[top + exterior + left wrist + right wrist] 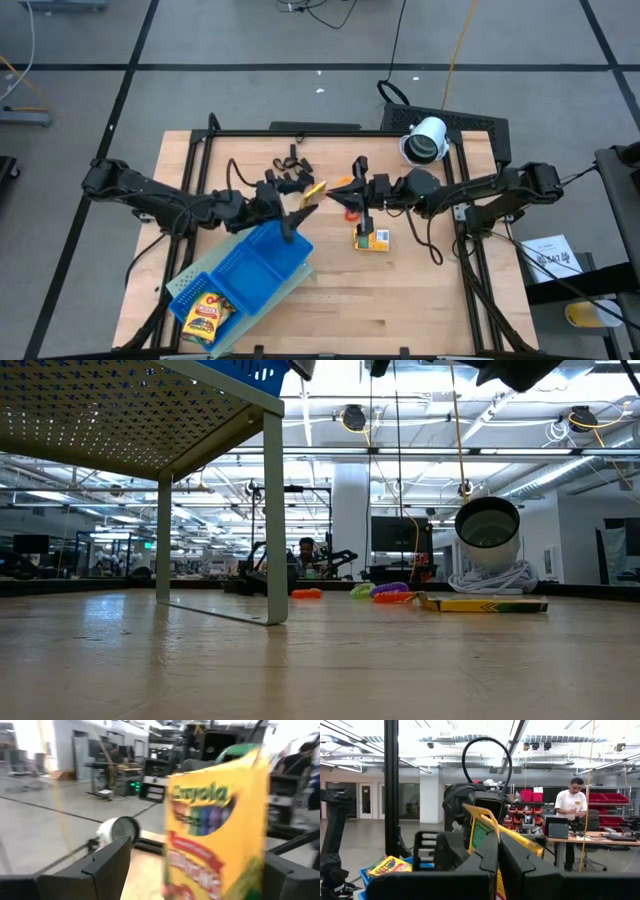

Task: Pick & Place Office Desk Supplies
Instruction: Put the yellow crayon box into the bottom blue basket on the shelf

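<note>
Tray [250, 270]: blue, toward the worktop's front-left corner; one crayon pack [207, 315] already lies in its front end.
Left gripper [298, 208]: above the tray's far end, jaws spread wide around a yellow crayon pack [217, 832] that stands between them.
Right gripper [352, 187]: mid-worktop, jaws fully shut, close against that pack's far edge.
Second pack [371, 238]: flat on the worktop, just right of centre.
Risk: the two grippers crowd one pack; a nudge could tip it past the tray's rim.

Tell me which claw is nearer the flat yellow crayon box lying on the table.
Right. The right claw is high over the table, nearer the flat yellow crayon box; the left claw is farther, holding another pack.
</note>
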Available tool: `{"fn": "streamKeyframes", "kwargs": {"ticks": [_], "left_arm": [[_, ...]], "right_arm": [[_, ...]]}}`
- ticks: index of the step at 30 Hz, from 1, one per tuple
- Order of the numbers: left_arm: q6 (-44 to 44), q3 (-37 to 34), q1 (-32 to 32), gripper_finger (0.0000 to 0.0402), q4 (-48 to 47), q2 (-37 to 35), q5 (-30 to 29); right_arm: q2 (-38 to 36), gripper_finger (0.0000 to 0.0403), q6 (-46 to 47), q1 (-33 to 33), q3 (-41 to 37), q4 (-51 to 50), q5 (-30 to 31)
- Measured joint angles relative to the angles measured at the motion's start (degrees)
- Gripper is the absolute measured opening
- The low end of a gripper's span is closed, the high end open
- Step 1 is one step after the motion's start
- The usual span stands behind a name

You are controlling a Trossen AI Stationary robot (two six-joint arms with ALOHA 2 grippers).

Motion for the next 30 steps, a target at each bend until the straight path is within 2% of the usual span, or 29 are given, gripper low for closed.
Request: {"fn": "streamKeyframes", "kwargs": {"ticks": [2, 5, 13, 21, 27, 30], "left_arm": [[1.38, 0.00, -0.17, 0.0304, -0.11, -0.72, -0.10], [1.88, 0.02, -0.56, 0.0274, 0.21, -1.95, -0.11], [1.83, 0.01, -2.42, 0.0145, -0.35, -4.02, 0.45], [2.00, 0.02, -3.23, 0.0034, -0.94, -4.15, 1.01], [1.95, 0.02, -3.44, 0.0031, -1.21, -4.47, 1.69], [1.70, -0.08, -4.92, 0.0050, -3.64, -7.77, 1.58]], "right_arm": [[0.02, 0.0000, 0.12, 0.28, 0.00, -0.32, -0.03], [0.02, 0.0000, 0.10, 0.32, 0.00, -0.89, -0.22], [0.02, 0.0000, 0.14, 0.30, 0.00, -1.52, -0.18], [0.02, 0.0000, 1.24, 0.42, 0.00, -1.49, -0.29], [0.00, 0.0015, 1.45, 1.10, 0.02, -0.60, -0.41], [-0.81, 0.0037, 2.30, 1.03, 0.03, -1.30, -3.61]]}}
